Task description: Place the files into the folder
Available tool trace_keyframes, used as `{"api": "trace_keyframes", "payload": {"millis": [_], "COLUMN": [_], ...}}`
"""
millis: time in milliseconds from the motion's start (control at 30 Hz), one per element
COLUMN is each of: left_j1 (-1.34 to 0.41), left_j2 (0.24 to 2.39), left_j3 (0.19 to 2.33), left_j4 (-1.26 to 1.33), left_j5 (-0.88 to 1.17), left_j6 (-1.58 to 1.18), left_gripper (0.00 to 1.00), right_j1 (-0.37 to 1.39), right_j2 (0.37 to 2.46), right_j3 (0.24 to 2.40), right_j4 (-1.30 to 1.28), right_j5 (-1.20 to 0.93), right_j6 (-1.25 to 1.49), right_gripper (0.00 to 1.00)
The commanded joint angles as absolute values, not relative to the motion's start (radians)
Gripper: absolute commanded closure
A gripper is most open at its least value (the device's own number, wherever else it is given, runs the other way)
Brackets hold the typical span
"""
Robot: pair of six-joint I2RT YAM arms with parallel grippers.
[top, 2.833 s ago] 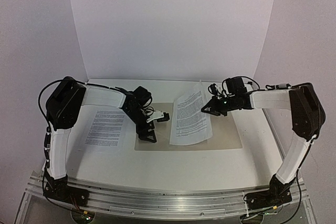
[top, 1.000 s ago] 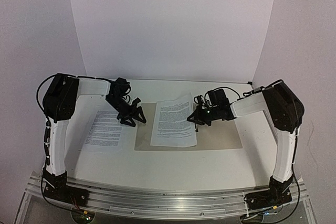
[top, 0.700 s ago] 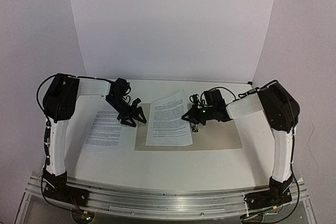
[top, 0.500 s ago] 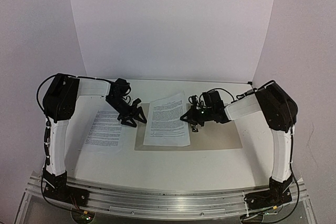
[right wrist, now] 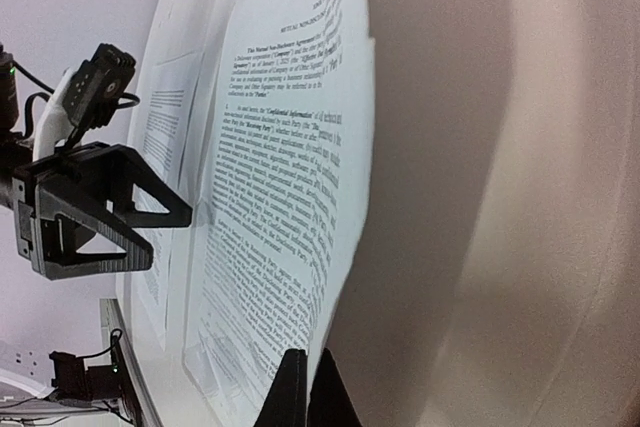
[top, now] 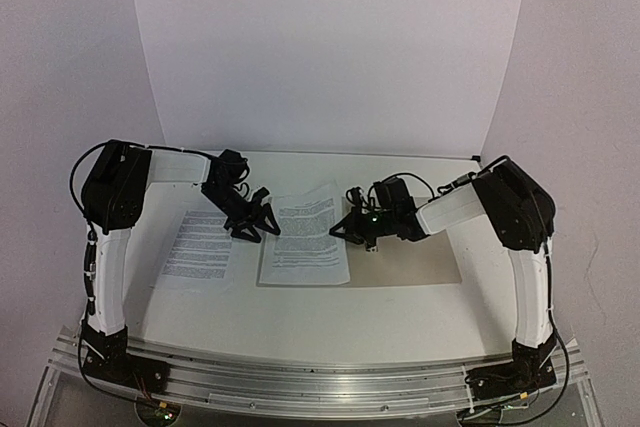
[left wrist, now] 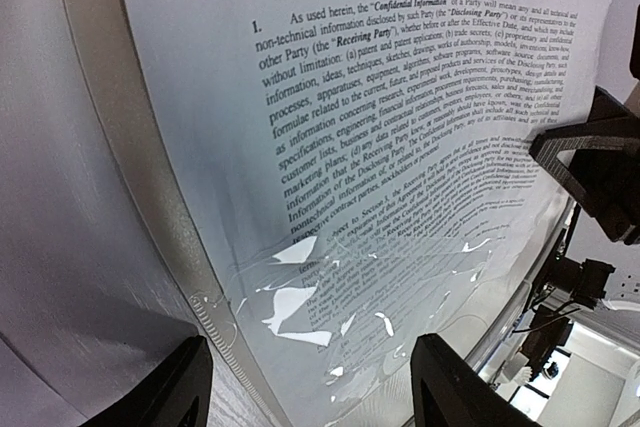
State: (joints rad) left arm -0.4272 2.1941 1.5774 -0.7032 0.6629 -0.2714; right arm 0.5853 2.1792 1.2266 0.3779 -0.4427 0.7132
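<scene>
right hand (top: 343, 231) pinched shut on right edge of sheet (top: 305, 244), which lies on left part of folder (top: 415, 262). left hand (top: 255, 222) wide open, empty, just beside it. second sheet (top: 200, 247) on worktop (top: 330, 317). risk imo: one-edge pinch, so paper buckles or slides off folder's left edge.

Lab robot cell: plain white backdrop (top: 330, 47), white surface (top: 330, 317), left arm (top: 105, 247) and right arm (top: 535, 287) bolted to an aluminium rail (top: 320, 379) up front.
</scene>
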Motion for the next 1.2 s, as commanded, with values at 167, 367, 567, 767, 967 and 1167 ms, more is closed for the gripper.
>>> {"api": "trace_keyframes", "payload": {"millis": [167,367,567,767,967,1167], "left_j1": [-0.434,-0.435,-0.435,-0.436,-0.436,-0.436], "left_j2": [2.236,2.239,2.235,2.231,2.227,2.228], "left_j3": [1.551,1.544,1.532,1.522,1.522,1.522], "left_j4": [-0.715,-0.709,-0.705,-0.7,-0.699,-0.696], "left_j5": [0.622,0.628,0.641,0.648,0.649,0.65], "left_j6": [-0.275,-0.282,-0.289,-0.296,-0.297,-0.295], "left_gripper": [0.31,0.31,0.31,0.31,0.32,0.32], "right_j1": [0.556,0.577,0.58,0.581,0.581,0.581], "right_j2": [2.188,2.22,2.214,2.212,2.202,2.199], "right_j3": [1.269,1.279,1.248,1.231,1.211,1.193], "right_j4": [0.395,0.401,0.417,0.448,0.453,0.453], "right_j5": [-0.563,-0.549,-0.503,-0.478,-0.454,-0.45], "right_j6": [0.656,0.702,0.775,0.842,0.906,0.953], "right_gripper": [1.0,1.0,1.0,1.0,1.0,1.0]}}
